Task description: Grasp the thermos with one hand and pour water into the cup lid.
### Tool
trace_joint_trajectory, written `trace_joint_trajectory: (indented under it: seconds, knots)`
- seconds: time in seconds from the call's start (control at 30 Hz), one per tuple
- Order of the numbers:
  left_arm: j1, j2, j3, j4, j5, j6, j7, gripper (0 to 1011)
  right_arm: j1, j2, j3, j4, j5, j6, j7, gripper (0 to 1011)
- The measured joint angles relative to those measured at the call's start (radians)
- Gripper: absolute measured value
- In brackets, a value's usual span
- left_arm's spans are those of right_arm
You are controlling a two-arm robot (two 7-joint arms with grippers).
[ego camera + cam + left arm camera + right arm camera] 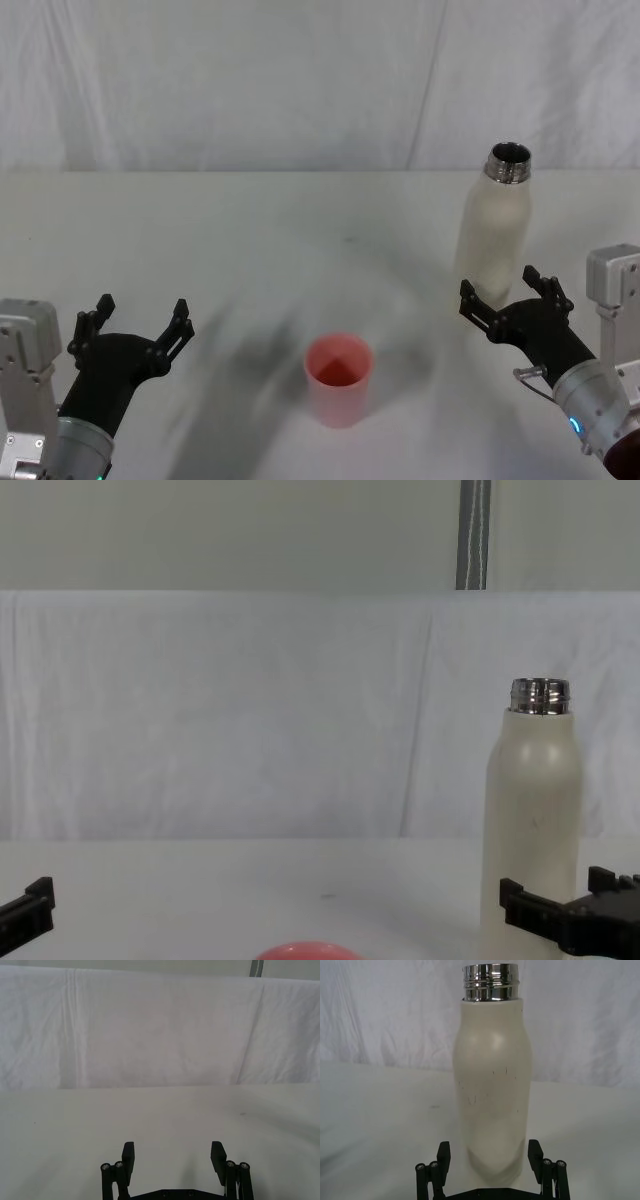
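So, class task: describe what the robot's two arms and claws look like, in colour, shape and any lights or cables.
Both claws, left claw and right claw, are matte black, with two angular, blocky fingers on linkage bars with silvery pivot pins. Each sits on a black tapered wrist joined to a silver-grey arm segment with a small cyan light. A pale grey boxy module sits beside each arm. A thin wire loop shows by the right wrist.

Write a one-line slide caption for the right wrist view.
Open right gripper straddles the base of the upright thermos.
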Motion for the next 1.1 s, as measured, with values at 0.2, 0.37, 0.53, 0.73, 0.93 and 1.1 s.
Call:
trace_joint_trajectory:
  seconds: [0.2,0.37,0.53,0.73,0.93,1.1]
  knots:
    - [0.000,0.000,0.000,0.000,0.000,0.000,0.000,1001,0.024,-0.005,-0.003,0.021,0.000,-0.004,0.002,1000]
    - [0.000,0.000,0.000,0.000,0.000,0.000,0.000,1001,0.042,-0.008,-0.005,0.035,0.000,-0.008,0.004,1000]
    - [0.000,0.000,0.000,0.000,0.000,0.000,0.000,1001,0.057,-0.010,-0.007,0.052,-0.001,-0.010,0.005,1001]
    - [0.000,0.000,0.000,0.000,0.000,0.000,0.000,1001,0.075,-0.015,-0.008,0.078,-0.002,-0.015,0.006,1000]
    - [0.000,0.000,0.000,0.000,0.000,0.000,0.000,1001,0.092,-0.020,-0.010,0.102,-0.002,-0.020,0.007,1001]
    - [0.000,0.000,0.000,0.000,0.000,0.000,0.000,1001,0.107,-0.025,-0.012,0.125,-0.001,-0.025,0.010,1001]
